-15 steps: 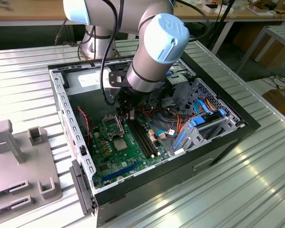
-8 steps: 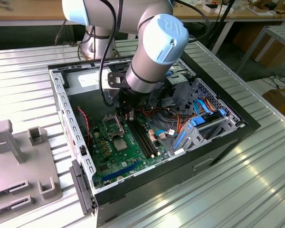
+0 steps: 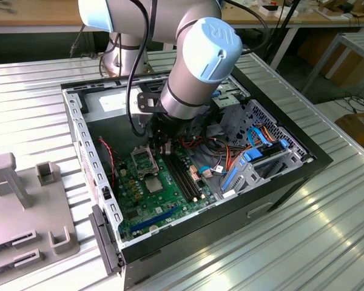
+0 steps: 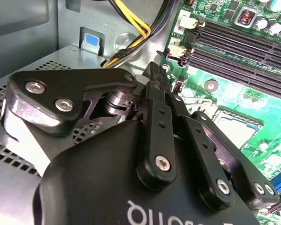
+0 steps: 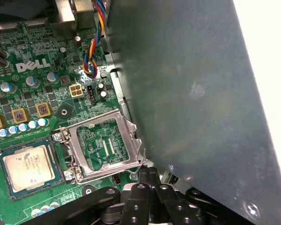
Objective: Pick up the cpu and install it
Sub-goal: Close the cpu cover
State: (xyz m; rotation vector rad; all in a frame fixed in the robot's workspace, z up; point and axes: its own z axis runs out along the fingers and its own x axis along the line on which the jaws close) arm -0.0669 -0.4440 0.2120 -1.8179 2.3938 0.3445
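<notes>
**Exterior view.** We are looking down on one arm [image 3: 194, 66] reaching into an open computer case [image 3: 230, 224], which is lying on a ribbed metal table [image 3: 327, 242].
- The gripper [image 3: 165, 149] is hanging at the centre of the frame, just above the upper end of the green motherboard [image 3: 139, 209]; here we cannot tell how its fingers are standing.
- The cpu [image 3: 153, 184] is lying flat in its socket, left of centre and just below the gripper, apart from it.
- The socket frame [image 3: 142, 159] is standing open beside the cpu (hinged up, nearer the gripper).
- The black memory slots [image 3: 183, 177] are running alongside, toward the exterior view's right.
- A grey fixture [image 3: 24, 206] is sitting on the table at the exterior view's left.

**First wrist view.** We are finding the cpu [image 5: 28, 164] seated in the socket, silvery top up, with the open socket frame [image 5: 103, 140] between it and the gripper [image 5: 146, 172]. The fingers are pressed together and pinching nothing, their tips just beside the frame's edge. A grey metal panel [image 5: 192, 93] is rising alongside.

**Second wrist view.** We are seeing the gripper [image 4: 155, 70] from behind, its links converging to closed tips. The memory slots [image 4: 243, 51] and yellow-and-black cables [image 4: 131, 28] are lying beyond.
</notes>
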